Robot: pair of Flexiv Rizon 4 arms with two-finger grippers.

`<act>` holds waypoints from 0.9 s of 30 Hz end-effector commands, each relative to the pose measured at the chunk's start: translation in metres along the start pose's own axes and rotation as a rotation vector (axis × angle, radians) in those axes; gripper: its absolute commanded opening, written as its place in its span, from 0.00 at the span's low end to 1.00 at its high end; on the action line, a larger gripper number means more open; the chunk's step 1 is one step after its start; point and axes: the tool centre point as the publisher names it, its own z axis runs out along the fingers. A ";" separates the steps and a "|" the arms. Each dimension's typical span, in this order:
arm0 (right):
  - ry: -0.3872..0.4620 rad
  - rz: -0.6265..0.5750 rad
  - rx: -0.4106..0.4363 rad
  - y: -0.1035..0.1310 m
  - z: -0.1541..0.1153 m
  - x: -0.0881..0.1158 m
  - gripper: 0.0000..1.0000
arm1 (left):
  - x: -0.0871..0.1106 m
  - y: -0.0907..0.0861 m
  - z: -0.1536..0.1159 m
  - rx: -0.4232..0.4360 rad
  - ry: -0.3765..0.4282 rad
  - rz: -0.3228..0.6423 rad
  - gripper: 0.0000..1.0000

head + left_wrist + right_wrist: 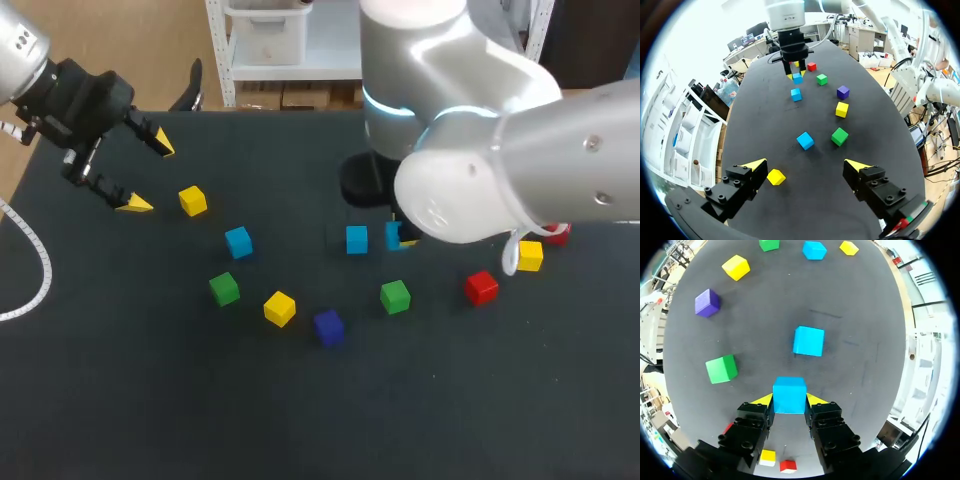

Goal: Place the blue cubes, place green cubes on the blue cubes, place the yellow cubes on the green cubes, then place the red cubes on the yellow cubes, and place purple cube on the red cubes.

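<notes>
Right gripper [789, 401] clamps one blue cube [789, 390] beside the other blue cube [808, 340]; left gripper [806, 165] hangs open, empty; nothing stacked yet.

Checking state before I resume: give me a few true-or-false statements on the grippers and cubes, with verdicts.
1. The right gripper is shut on a blue cube. True.
2. The left gripper holds a yellow cube. False: it is open and empty; a yellow cube lies on the table by one finger.
3. A green cube sits on a blue cube. False: both green cubes lie alone on the table.
4. The purple cube has nothing on it. True.
</notes>
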 end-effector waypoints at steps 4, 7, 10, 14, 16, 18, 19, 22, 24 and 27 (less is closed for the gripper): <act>-0.020 0.012 -0.033 -0.010 0.008 0.003 0.00 | 0.000 0.000 0.000 -0.001 0.000 0.001 1.00; -0.020 0.013 -0.034 -0.010 0.009 0.003 0.00 | 0.000 0.000 0.000 -0.001 0.000 0.001 1.00; -0.021 0.015 -0.033 -0.010 0.009 0.002 0.00 | 0.000 0.000 0.000 -0.001 0.000 0.001 1.00; -0.026 0.015 -0.033 -0.009 0.011 -0.002 0.00 | 0.000 0.000 0.000 -0.001 0.000 0.001 1.00; -0.029 0.017 -0.034 -0.008 0.013 -0.004 0.00 | 0.000 0.000 0.000 -0.001 0.000 0.001 1.00; -0.033 0.020 -0.035 -0.008 0.014 -0.006 0.00 | 0.000 0.000 0.000 -0.001 0.000 0.001 1.00; -0.034 0.021 -0.035 -0.008 0.014 -0.007 0.00 | 0.000 0.000 0.000 -0.001 0.000 0.001 1.00; -0.039 0.022 -0.035 -0.007 0.016 -0.009 0.00 | 0.000 0.000 0.000 -0.001 0.000 0.001 1.00; -0.041 0.022 -0.035 -0.007 0.017 -0.010 0.00 | 0.000 0.000 0.000 -0.001 0.000 0.001 1.00; -0.042 0.021 -0.035 -0.008 0.017 -0.011 0.00 | 0.000 0.000 0.000 -0.001 0.000 0.001 1.00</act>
